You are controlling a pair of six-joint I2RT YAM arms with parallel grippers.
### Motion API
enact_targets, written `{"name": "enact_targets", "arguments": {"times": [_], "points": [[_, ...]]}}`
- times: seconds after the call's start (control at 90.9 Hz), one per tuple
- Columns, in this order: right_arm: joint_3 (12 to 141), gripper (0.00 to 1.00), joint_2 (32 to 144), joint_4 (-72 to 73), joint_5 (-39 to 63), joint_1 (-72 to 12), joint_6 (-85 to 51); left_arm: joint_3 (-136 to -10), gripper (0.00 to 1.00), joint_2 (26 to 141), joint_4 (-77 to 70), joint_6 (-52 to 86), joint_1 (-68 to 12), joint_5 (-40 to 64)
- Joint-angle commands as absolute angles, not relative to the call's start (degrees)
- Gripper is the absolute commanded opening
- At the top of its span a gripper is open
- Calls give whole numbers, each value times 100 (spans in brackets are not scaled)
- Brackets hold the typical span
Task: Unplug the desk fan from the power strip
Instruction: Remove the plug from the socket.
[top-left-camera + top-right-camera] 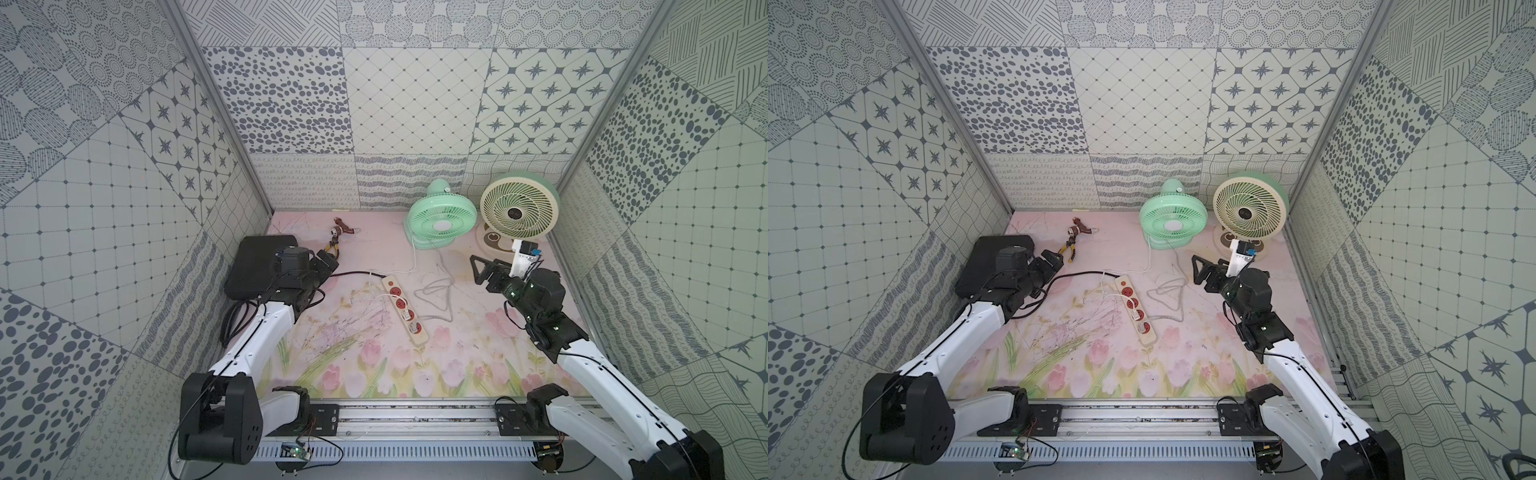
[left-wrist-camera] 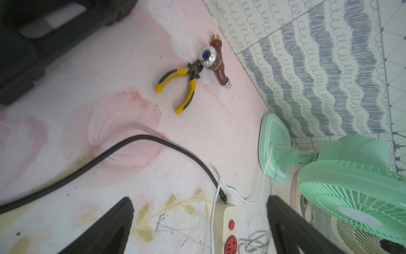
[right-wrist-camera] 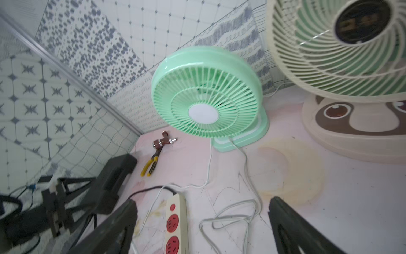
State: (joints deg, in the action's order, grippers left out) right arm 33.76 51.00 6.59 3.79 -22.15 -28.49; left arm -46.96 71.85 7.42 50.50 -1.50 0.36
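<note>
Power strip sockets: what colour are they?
The sockets are red, on the cream power strip; clearest in the right wrist view.

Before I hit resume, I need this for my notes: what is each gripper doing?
Left gripper: open, holding nothing.
Right gripper: open, holding nothing.

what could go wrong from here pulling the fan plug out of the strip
1. Wrong plug: two plugs seem to sit in the power strip, their cords running on opposite sides of the strip toward the green fan and cream fan.
2. Left gripper and right gripper are open and off the strip; unheld, it may lift with the plug.
3. The looped grey cord could snag during the pull.
</note>
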Motion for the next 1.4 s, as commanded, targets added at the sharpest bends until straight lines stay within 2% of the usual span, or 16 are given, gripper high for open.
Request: {"name": "enact_targets", "arguments": {"times": [0.0, 0.132, 0.231, 0.308, 0.385, 0.517, 0.913, 1.387], "points": [[3598, 97, 5198, 428, -366, -2910, -1742, -5338, 99, 7838, 2069, 5641, -501, 1349], [3718, 97, 5541, 255, -757, -3610, -1144, -5911, 98, 8538, 2406, 5590, -1017, 1433], [3784, 97, 5774, 234, -985, -3947, -839, -6514, 98, 9128, 2930, 5612, -1403, 1419], [3788, 97, 5917, 262, -1173, -4184, -667, -6796, 93, 9443, 3033, 5679, -1632, 1409], [3763, 97, 6045, 282, -1319, -4308, -534, -7190, 95, 9764, 3297, 5724, -1835, 1249], [3684, 97, 6080, 286, -1372, -4359, -563, -7876, 98, 10305, 3716, 5663, -2111, 1069], [3416, 97, 5823, 411, -1605, -4363, -689, -10214, 99, 12018, 5653, 5364, -2739, 38], [3379, 97, 6071, 568, -1506, -4368, -890, -10865, 97, 12991, 6237, 5484, -2779, 86]]}}
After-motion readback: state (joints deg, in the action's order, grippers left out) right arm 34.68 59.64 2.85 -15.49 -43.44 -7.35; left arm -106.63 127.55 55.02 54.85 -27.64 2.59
